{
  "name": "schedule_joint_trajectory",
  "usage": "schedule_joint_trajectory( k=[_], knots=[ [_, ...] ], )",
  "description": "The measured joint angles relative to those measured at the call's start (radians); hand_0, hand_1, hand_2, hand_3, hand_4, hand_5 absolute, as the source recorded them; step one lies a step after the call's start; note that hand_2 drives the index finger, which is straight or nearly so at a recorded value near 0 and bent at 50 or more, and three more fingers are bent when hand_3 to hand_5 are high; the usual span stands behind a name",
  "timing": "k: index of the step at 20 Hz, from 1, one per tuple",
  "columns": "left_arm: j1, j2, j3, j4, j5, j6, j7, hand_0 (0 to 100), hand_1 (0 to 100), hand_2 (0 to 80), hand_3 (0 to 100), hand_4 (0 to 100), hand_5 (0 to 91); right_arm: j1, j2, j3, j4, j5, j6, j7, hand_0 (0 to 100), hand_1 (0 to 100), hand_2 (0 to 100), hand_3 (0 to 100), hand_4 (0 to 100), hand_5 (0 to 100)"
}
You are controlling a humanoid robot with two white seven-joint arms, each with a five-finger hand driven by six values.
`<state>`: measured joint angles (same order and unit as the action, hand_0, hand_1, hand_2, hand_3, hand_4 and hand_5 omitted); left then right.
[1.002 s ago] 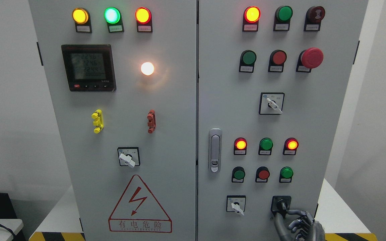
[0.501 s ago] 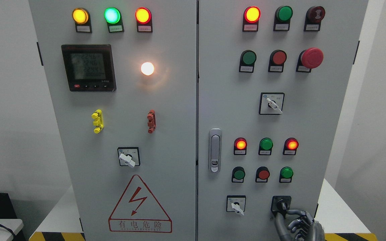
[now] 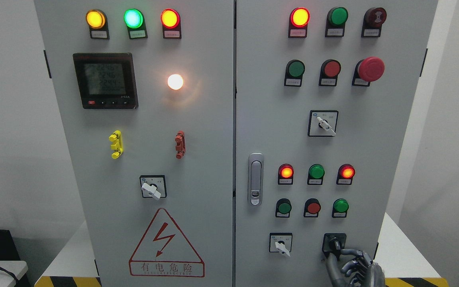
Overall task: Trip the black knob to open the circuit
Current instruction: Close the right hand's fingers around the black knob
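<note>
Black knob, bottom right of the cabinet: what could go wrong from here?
1. The right robot hand meets the black knob with only a fingertip or two, so it may slip off when turning.
2. The hand hides part of the knob, so its position is hard to confirm.
3. The white selector sits close by on the left; a sideways slip could bump it.

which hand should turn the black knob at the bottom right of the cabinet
Right. The right hand is already at the small black rotary knob on the grey cabinet's right door, one finger reaching to it. The left hand is out of view.
</note>
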<state>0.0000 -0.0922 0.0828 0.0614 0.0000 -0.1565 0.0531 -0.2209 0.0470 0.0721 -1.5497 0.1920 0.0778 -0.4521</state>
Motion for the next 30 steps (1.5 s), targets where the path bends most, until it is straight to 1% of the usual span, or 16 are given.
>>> schedule_joint_trajectory(
  k=[13,20,30],
  knots=[
    [0.000,0.000,0.000,0.000,0.000,0.000,0.000,12,39,0.0,0,0,0.0,0.002,0.015,0.003,-0.002,0.004,0.002,0.000,42,78,49,86,89,92],
    [0.000,0.000,0.000,0.000,0.000,0.000,0.000,12,39,0.0,0,0,0.0,0.002,0.022,0.004,-0.002,0.004,0.001,-0.002,46,77,50,86,88,92],
    [0.000,0.000,0.000,0.000,0.000,0.000,0.000,12,39,0.0,0,0,0.0,0.001,0.031,0.005,-0.002,0.004,0.001,-0.006,46,76,52,87,89,93]
  ],
)
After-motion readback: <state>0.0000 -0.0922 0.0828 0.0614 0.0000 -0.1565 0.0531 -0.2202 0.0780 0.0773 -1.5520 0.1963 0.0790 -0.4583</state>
